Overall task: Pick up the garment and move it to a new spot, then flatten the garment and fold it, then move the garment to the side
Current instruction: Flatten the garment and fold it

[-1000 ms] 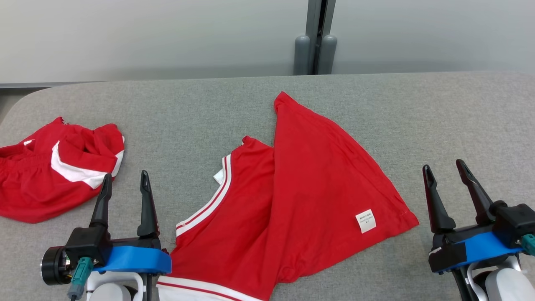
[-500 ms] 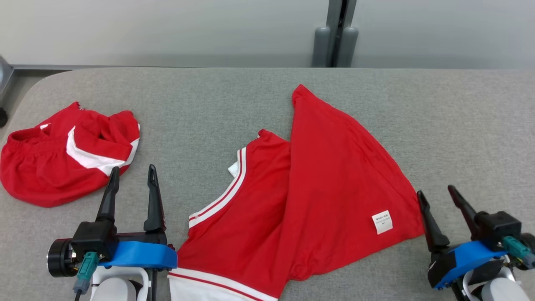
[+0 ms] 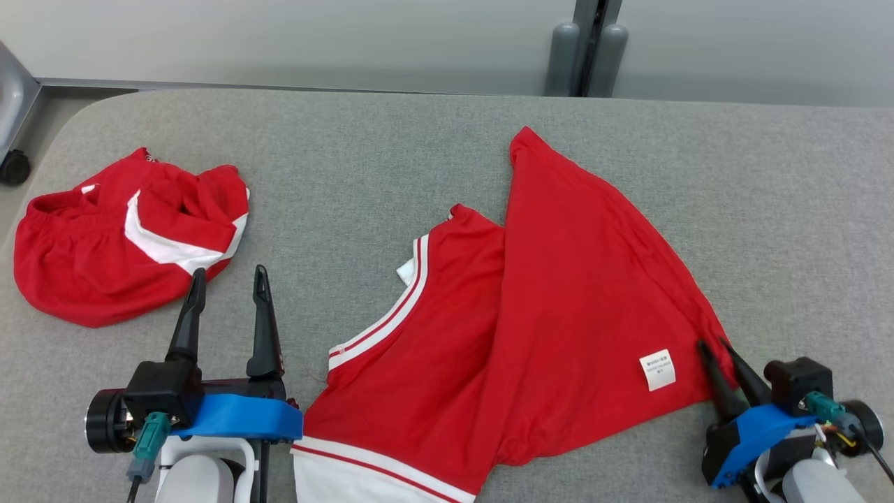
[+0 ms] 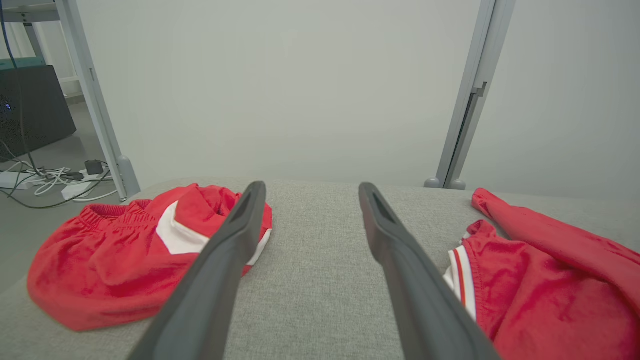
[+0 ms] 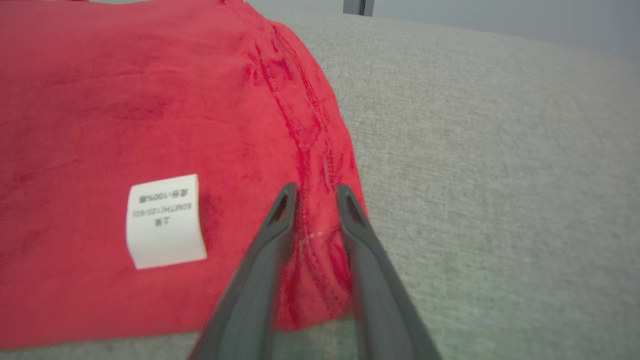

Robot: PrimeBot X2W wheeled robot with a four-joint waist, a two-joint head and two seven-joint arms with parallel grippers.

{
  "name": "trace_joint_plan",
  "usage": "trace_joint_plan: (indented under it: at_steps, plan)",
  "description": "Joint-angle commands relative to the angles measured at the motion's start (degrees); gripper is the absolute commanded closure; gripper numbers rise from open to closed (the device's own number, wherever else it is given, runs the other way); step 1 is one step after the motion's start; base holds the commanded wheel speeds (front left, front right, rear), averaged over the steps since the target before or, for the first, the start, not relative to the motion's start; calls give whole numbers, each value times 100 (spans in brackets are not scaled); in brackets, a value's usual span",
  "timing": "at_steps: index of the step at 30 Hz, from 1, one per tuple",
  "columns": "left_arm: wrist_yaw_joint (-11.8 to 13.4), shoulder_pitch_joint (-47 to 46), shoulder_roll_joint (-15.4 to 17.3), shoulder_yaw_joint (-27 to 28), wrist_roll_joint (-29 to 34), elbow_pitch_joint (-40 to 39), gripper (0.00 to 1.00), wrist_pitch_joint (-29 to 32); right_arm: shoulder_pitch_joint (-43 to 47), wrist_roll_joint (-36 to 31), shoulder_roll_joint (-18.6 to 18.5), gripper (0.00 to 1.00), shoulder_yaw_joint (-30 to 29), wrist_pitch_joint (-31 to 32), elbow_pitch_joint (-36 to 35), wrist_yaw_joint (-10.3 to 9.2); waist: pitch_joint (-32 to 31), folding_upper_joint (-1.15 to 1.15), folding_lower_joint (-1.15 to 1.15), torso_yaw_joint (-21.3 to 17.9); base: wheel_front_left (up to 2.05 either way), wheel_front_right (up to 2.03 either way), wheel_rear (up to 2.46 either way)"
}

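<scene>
- One grey table carries everything you see.
- Your red shirt lies mid-table, partly folded over itself, with its white-striped collar toward the left.
- Red shorts sit crumpled at the far left, well apart from it.
- Your left gripper is between shorts and shirt, jaws wide, holding nothing.
- Your right gripper stands narrow astride the shirt's right corner hem; you cannot tell whether it pinches the cloth.
- A white label lies just beside those fingers.

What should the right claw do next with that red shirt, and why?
Probably squeeze fully shut before any lift. The right gripper straddles the hemmed corner of the red shirt, jaws close together with fabric bunched between them; a firm grip isn't evident yet.
</scene>
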Motion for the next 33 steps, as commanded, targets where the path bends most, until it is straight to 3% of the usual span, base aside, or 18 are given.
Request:
trace_joint_plan:
  at_steps: [1,11,17,23,24,25,33]
  plan:
    - [21,-73,-8,-10,-14,-10,0,-28,-120,39,-26,100,-2,-72,-3,1,3,0,0,-8,0,0,0]
    - [32,62,-7,69,-54,45,0,-28,-31,275,-167,100,-547,-270,-193,1,-191,0,0,-270,0,0,0]
    - [35,102,-7,70,-75,57,0,-28,568,490,-80,100,-1159,-276,-755,1,-316,0,0,-359,0,0,0]
    - [14,167,-7,87,-77,84,0,-28,1047,470,164,98,-1584,-278,-728,1,-389,0,0,-408,0,0,0]
    - [16,177,-8,94,-72,86,0,-28,1074,476,204,64,-1624,-278,-763,1,-400,0,0,-417,0,0,0]
    - [13,183,-8,104,-67,90,0,-28,1106,473,247,0,-1646,-278,-791,1,-411,0,0,-425,0,0,0]
    - [-26,249,-8,153,3,83,0,-28,1098,145,634,0,-1673,-274,-2030,1,-509,0,0,-511,0,0,0]
